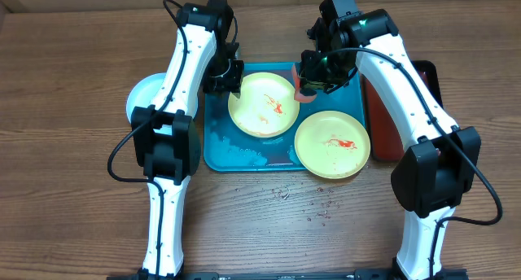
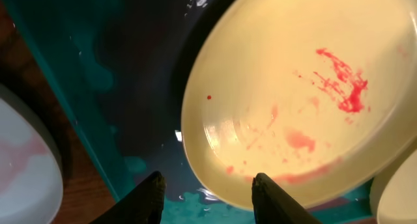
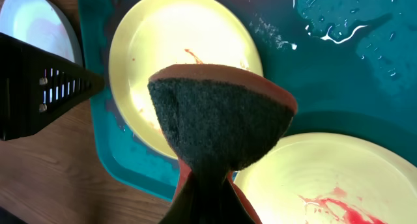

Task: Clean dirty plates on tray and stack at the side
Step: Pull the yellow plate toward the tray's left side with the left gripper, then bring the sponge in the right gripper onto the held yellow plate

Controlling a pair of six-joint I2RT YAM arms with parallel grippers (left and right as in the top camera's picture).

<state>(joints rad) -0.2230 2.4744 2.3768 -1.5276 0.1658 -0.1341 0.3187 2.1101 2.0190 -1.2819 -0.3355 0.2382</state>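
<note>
The teal tray (image 1: 218, 150) holds two yellow-green plates with red smears, one at the upper left (image 1: 262, 105) and one at the lower right (image 1: 332, 144). A pale blue-white plate (image 1: 140, 97) lies on the table left of the tray. My left gripper (image 1: 224, 76) is open at the upper plate's left rim; in the left wrist view the jaws (image 2: 205, 188) straddle the rim of that plate (image 2: 300, 94). My right gripper (image 1: 316, 72) is shut on an orange sponge (image 1: 306, 90) with a dark scouring face (image 3: 218, 120), held just above the upper plate's right edge.
A dark red tray (image 1: 383, 125) with a black rim lies right of the teal tray, partly under my right arm. Water drops (image 1: 313, 205) spot the wood in front of the tray. Water pools on the tray floor (image 3: 339, 28).
</note>
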